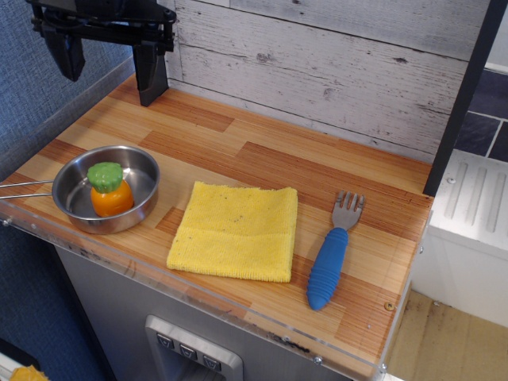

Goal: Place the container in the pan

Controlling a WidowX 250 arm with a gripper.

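Note:
The container (109, 191), a small orange bottle with a chunky green cap, stands upright inside the pan (140, 205), a shiny steel pan at the front left of the wooden counter. The pan's thin handle (24, 188) points left. My gripper (109, 67) is high above the counter at the top left, well clear of the pan. Its two black fingers hang apart, open and empty.
A folded yellow cloth (236, 230) lies in the middle of the counter. A blue-handled fork (332, 254) lies to its right. A whitewashed plank wall runs along the back. A dark post (463, 95) stands at the right.

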